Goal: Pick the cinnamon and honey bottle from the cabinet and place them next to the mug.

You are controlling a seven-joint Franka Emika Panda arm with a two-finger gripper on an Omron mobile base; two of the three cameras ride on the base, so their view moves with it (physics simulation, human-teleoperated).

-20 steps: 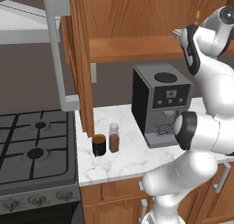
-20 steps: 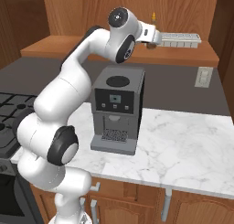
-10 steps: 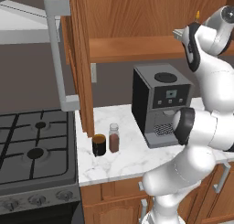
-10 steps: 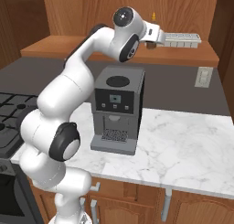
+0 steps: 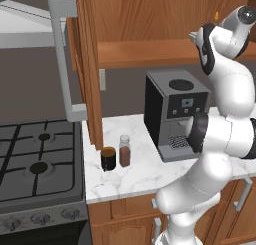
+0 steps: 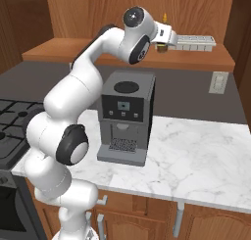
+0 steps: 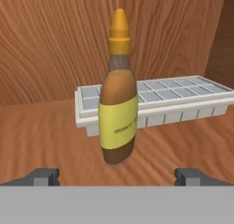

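- One honey bottle [image 7: 119, 109] stands upright on the cabinet [image 5: 150, 19] shelf board, yellow label facing the hand, orange tip pointing up.
- Right behind it there's one white ice cube tray [image 7: 183, 97] lying along the shelf, seems to be touching or just about touching the bottle, can't tell which.
- The gripper [image 7: 118, 176] sits up at shelf height in front of the bottle. Jaws are spread wide, one tip on each side of the bottle's base, nothing held between them.
- Down on the marble tabletop [image 5: 145, 171]: one cinnamon [image 5: 124, 150] jar and one mug [image 5: 108, 158], side by side and just about touching, next to the stove [image 5: 40, 164].
- One grey coffee machine [image 5: 175, 114] is also on the tabletop, well apart from that pair.
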